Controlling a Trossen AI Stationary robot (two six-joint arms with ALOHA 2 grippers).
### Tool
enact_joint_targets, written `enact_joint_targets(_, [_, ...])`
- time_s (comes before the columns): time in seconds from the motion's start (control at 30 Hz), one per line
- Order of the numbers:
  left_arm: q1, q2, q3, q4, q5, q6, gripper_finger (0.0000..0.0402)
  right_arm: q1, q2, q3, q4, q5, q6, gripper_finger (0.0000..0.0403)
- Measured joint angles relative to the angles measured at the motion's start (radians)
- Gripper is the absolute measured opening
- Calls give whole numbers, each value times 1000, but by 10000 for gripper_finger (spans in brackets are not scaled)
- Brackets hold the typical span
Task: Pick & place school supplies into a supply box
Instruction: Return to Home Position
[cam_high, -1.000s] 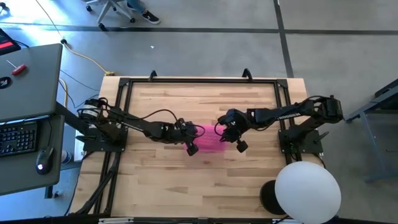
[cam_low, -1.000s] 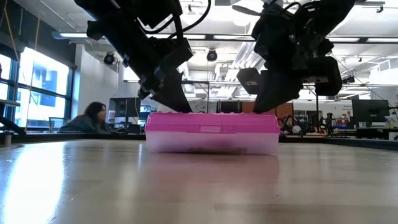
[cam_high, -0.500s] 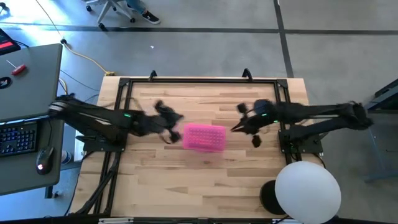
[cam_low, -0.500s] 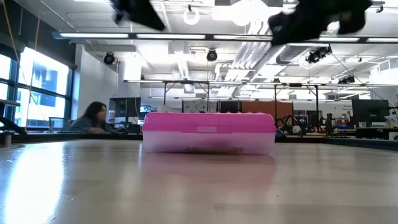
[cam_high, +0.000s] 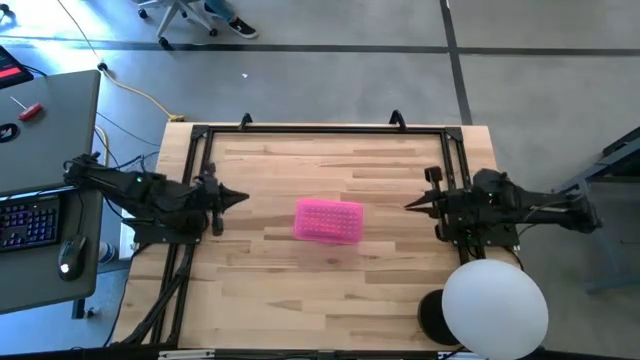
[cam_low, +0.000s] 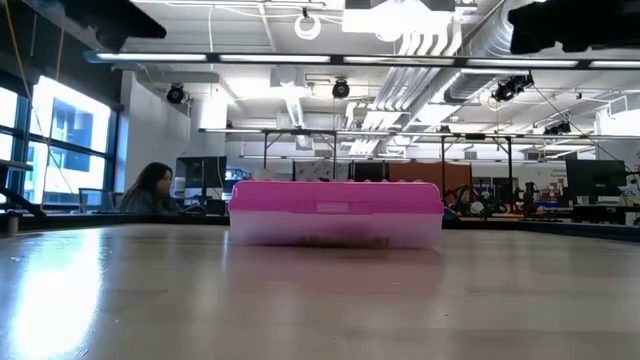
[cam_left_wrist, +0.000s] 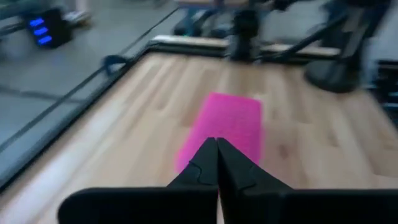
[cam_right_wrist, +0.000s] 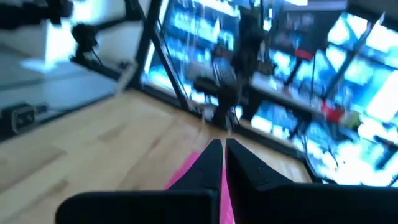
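Two arms, each folded at its own end of the surface (cam_high: 300, 290), well apart from the box.

Left gripper (cam_high: 238, 197): at the left edge, just inside the black frame (cam_high: 320, 130), pointing toward the middle. Fingers (cam_left_wrist: 202, 165) together, tips meeting, nothing between them.

Right gripper (cam_high: 412, 204): at the right edge beside its base, also pointing inward. Its fingers (cam_right_wrist: 208, 163) lie side by side with only a hairline seam between them. Nothing held.

Supply box (cam_high: 328, 220): alone near the middle of the surface, between the two grippers and touching neither. It sits flat on the wood. Pink lid (cam_low: 335, 195) is down and closed, lying level across the top in the low view. The lower wall is clear, and dim dark shapes (cam_low: 340, 240) show through it, too faint to tell apart. From the left wrist the box (cam_left_wrist: 227, 127) lies straight ahead beyond the fingertips. From the right wrist only a pink sliver (cam_right_wrist: 186, 169) shows beside the fingers.

Off the surface: a grey desk with a keyboard (cam_high: 30, 222) stands on the left arm's side, and a white round object (cam_high: 495, 305) sits by the right arm's base. In the low view a person (cam_low: 148, 190) is seated in the room behind, off to one side of the box.
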Motion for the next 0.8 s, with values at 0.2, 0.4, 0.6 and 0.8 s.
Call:
enact_joint_targets(0.2, [0,-184,-311,477,206,197,38,0,-135,-132,83,-4,61,0])
enact_joint_targets(0.4, [0,-340,-358,476,179,348,14,-7,-221,-153,43,-25,74,0])
enact_joint_targets(0.6, [0,-469,-302,422,193,494,28,-37,-286,-152,-4,-59,88,0])
enact_joint_targets(0.8, [0,-454,-333,403,270,396,49,-53,-263,-189,44,-58,115,0])
